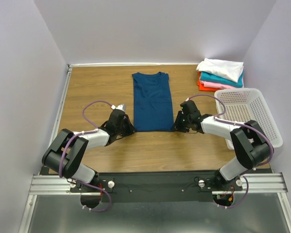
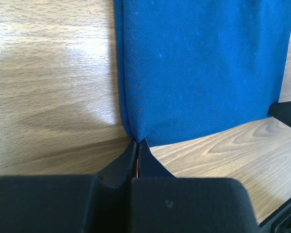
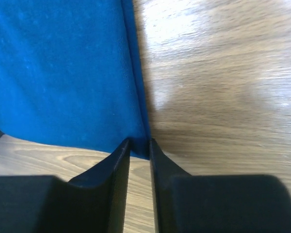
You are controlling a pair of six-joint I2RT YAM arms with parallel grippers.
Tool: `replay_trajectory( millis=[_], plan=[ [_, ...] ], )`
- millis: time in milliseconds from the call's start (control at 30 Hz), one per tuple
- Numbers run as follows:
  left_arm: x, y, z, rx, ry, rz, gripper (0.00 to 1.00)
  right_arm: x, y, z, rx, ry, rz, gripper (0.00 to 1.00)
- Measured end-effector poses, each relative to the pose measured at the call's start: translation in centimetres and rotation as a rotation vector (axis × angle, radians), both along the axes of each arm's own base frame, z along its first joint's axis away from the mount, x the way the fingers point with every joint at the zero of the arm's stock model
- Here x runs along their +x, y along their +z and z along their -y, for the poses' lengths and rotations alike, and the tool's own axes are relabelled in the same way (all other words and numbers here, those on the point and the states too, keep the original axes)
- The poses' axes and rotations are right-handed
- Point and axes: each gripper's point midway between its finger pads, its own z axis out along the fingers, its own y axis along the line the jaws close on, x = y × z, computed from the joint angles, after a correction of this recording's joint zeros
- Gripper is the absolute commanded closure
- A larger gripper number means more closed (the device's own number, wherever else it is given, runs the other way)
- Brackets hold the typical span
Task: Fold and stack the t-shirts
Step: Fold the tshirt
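Note:
A navy blue t-shirt [image 1: 153, 102] lies flat on the wooden table, folded into a long narrow strip with its collar at the far end. My left gripper [image 1: 130, 130] is shut on its near left corner; in the left wrist view the fingertips [image 2: 138, 141] pinch the cloth [image 2: 199, 68] tight. At the near right corner sits my right gripper [image 1: 177, 127]. Its jaws [image 3: 139, 141] stand a narrow gap apart with the shirt's corner [image 3: 58, 68] between the tips. Folded t-shirts, white on teal, pink and orange-red, form a stack [image 1: 220, 74] at the far right.
A white perforated basket [image 1: 237, 90] stands at the right edge of the table, beside my right arm. Grey walls close in the left, back and right sides. Bare wood [image 1: 97, 87] lies left of the shirt.

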Motion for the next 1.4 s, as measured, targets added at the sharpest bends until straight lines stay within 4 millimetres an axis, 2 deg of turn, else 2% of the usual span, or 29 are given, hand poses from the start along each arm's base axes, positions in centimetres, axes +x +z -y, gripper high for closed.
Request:
replay_trajectory(
  millis=[67,100,200,333,400,533,667,767,900,1067,1167,1300,1400],
  plan=[
    [0.0,0.0,0.0,0.000,0.000,0.000,1.00,-0.1,-0.2,-0.3,0.010,0.008,-0.010,0.77],
    [0.0,0.0,0.0,0.000,0.000,0.000,1.00,-0.1,-0.2,-0.4,0.016,0.012,-0.014,0.85],
    [0.0,0.0,0.0,0.000,0.001,0.000,1.00,-0.3,-0.3,-0.7,0.028,0.021,-0.025,0.99],
    [-0.3,0.0,-0.2,-0.001,0.002,0.001,1.00,-0.7,-0.4,-0.9,0.042,0.035,-0.038,0.99],
    [-1.1,-0.1,-0.4,-0.002,0.001,0.002,1.00,-1.4,-0.4,-0.9,0.055,0.048,-0.045,0.99],
    [-3.4,0.7,-0.5,-0.024,-0.013,0.024,1.00,-4.3,0.5,-0.7,0.111,0.101,-0.057,0.99],
    [-5.4,3.5,0.0,-0.075,-0.028,0.089,1.00,-6.3,3.1,-1.4,0.186,0.170,-0.039,0.99],
    [-6.1,7.3,0.3,-0.145,-0.016,0.180,1.00,-7.5,6.3,-2.0,0.252,0.230,0.016,0.99],
    [-6.9,11.8,-0.2,-0.236,0.011,0.289,1.00,-8.7,9.8,-2.2,0.313,0.284,0.088,0.99],
    [-7.3,14.7,-1.2,-0.278,0.049,0.351,1.00,-9.0,14.3,-2.2,0.349,0.310,0.177,0.99],
    [-6.7,16.2,-1.8,-0.272,0.090,0.375,1.00,-8.7,15.6,-2.0,0.345,0.303,0.214,0.99],
    [-5.7,17.6,-2.3,-0.241,0.140,0.385,1.00,-8.0,15.9,-1.6,0.312,0.272,0.226,0.99],
    [-4.4,18.5,-2.4,-0.208,0.179,0.391,1.00,-6.7,16.4,-1.4,0.276,0.241,0.244,0.99]
  ],
)
